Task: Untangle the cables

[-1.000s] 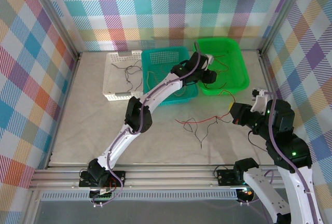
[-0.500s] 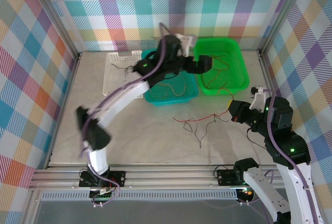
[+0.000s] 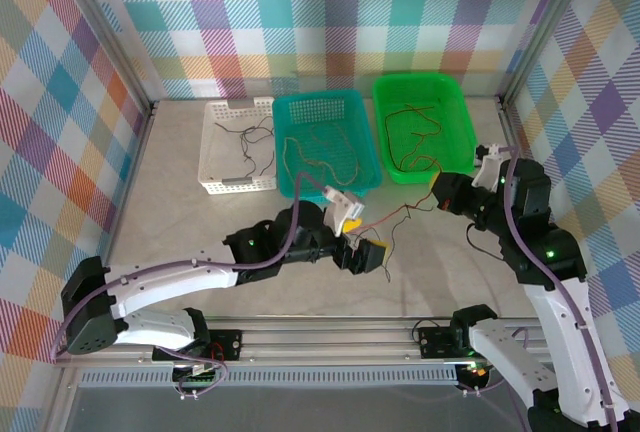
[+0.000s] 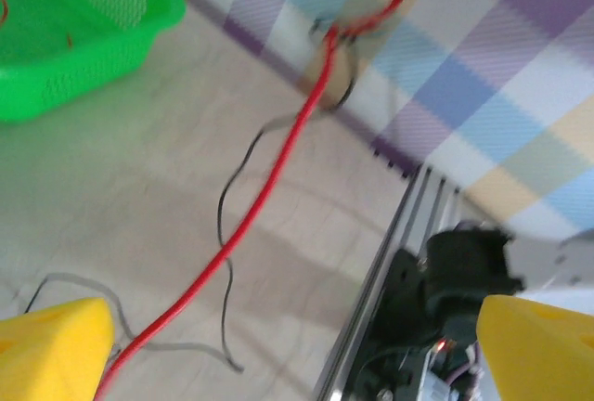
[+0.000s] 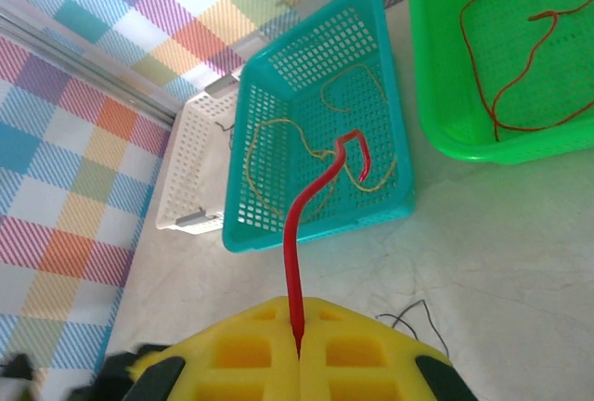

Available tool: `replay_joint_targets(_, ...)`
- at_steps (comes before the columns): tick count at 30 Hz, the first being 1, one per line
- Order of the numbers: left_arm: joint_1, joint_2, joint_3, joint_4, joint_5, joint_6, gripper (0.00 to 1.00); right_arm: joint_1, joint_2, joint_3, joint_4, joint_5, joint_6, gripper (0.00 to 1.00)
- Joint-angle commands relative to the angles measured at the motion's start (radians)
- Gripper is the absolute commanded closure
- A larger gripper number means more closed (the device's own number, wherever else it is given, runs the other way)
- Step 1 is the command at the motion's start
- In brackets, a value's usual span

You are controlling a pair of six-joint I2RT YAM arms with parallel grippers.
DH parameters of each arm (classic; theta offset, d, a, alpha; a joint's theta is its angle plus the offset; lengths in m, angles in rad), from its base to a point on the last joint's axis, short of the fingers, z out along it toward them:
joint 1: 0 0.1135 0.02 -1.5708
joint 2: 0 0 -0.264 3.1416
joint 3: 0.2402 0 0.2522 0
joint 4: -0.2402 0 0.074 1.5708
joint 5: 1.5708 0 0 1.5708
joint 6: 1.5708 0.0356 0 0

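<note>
Left arm: you have it stretched well above the table (image 3: 180,202), left gripper (image 3: 366,252) near centre, jaws wide apart, holding nothing. Your right arm stands elbow-up, right gripper (image 3: 443,195) clamped on the red cable (image 3: 400,215), which slopes toward the left gripper. Black cable (image 4: 223,225) hangs tangled from it. More cables sit in the white basket (image 3: 215,152), teal basket (image 3: 290,102) and green basket (image 3: 465,122).

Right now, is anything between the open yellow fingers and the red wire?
Nothing visible. The red cable runs between the open fingers of the left gripper, nearer one. A thin black cable hangs looped from it. The right gripper is shut on the red cable.
</note>
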Motion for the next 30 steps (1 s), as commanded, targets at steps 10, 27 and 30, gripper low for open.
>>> replay_joint_targets(10,-0.038,0.324,0.09,0.161,-0.105,0.056,0.0,-0.003,-0.016,0.061,0.027,-0.072,0.037,1.0)
replay_joint_targets(27,-0.038,0.406,0.117,0.197,-0.161,0.033,0.51,-0.003,-0.046,0.08,0.01,-0.048,0.028,1.0)
replay_joint_targets(30,-0.038,0.395,0.098,0.18,-0.158,0.035,0.7,-0.003,-0.046,0.078,0.013,-0.033,0.036,1.0)
